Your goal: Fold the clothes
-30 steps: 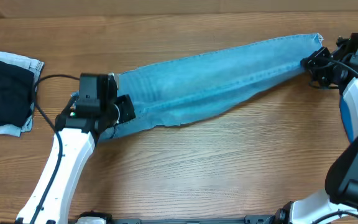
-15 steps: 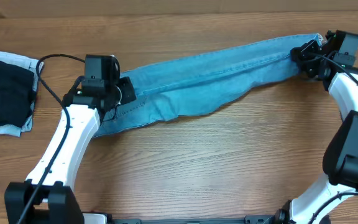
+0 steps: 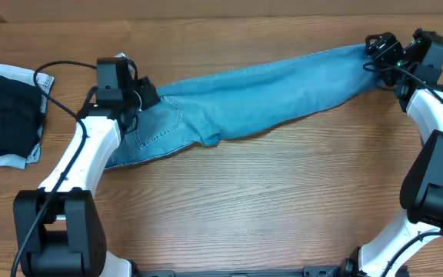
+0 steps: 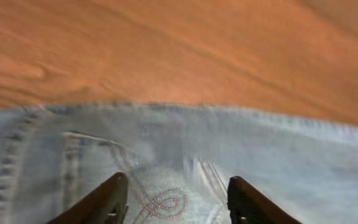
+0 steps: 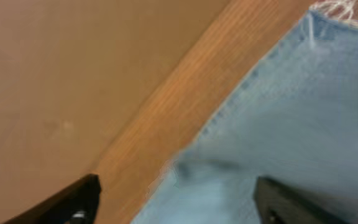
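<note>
**Jeans dropped at both ends**

Since a second ago both arms have shifted toward the far edge and let go. The left end effector (image 4: 176, 194) and right end effector (image 5: 176, 199) are released, fingers apart above the long light-blue denim jeans (image 3: 268, 96). The jeans lie slack across the wooden surface (image 3: 244, 208), pocket end left, frayed hem right. A dark navy garment (image 3: 6, 115) sits well apart, far left.

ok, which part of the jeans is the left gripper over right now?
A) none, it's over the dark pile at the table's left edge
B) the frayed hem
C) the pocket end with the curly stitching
C: the left wrist view shows the left gripper with its fingers apart over the curly pocket stitching of the jeans. The frayed hem lies at the other end, by the right gripper.
</note>
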You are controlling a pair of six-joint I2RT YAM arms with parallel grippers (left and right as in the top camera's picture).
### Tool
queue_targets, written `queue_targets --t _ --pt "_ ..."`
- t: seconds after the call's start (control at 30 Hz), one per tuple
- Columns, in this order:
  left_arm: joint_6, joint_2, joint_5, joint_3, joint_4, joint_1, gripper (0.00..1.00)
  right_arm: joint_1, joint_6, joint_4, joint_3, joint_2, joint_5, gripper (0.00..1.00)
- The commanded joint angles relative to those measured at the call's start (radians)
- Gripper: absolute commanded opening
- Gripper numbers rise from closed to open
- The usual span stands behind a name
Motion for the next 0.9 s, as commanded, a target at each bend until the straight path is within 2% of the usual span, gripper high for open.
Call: queue_targets --t 0.0,0.1,0.2,0.3,0.43,0.5,0.6,0.7,0.77,0.87 --pt "-0.017 0.002 -0.021 0.096 -0.006 0.035 0.61 0.003 -0.001 0.045 0.032 0.009 -0.044 0.89" --pt "0.027 0.001 0.037 0.210 -0.118 0.097 0.59 -0.003 -0.001 0.011 0.032 0.008 -0.147 0.96" --pt "0.106 0.001 0.103 0.339 -0.311 0.131 0.53 -0.019 -0.002 -0.068 0.035 0.002 -0.217 0.94" --pt "0.172 0.001 0.174 0.465 -0.584 0.134 0.53 -0.058 -0.029 -0.167 0.048 -0.031 -0.251 0.91" --pt "0.186 0.002 0.215 0.497 -0.870 0.115 0.50 -0.090 -0.201 -0.474 0.181 -0.058 -0.175 0.90" --pt "0.185 0.002 0.212 0.478 -0.938 0.105 0.49 -0.092 -0.283 -0.632 0.256 -0.058 -0.132 0.90" --pt "0.158 0.002 0.193 0.400 -0.968 0.095 0.48 -0.080 -0.349 -0.802 0.317 -0.059 -0.133 0.88" --pt "0.108 0.002 0.197 0.278 -0.927 0.095 0.49 -0.072 -0.363 -0.861 0.318 -0.059 -0.133 0.88" --pt "0.061 0.002 0.235 0.165 -0.884 0.095 0.45 -0.072 -0.365 -0.885 0.318 -0.059 -0.134 0.88" --pt "-0.046 0.001 0.256 0.036 -0.801 0.099 0.44 -0.072 -0.370 -0.912 0.318 -0.059 -0.136 0.88"
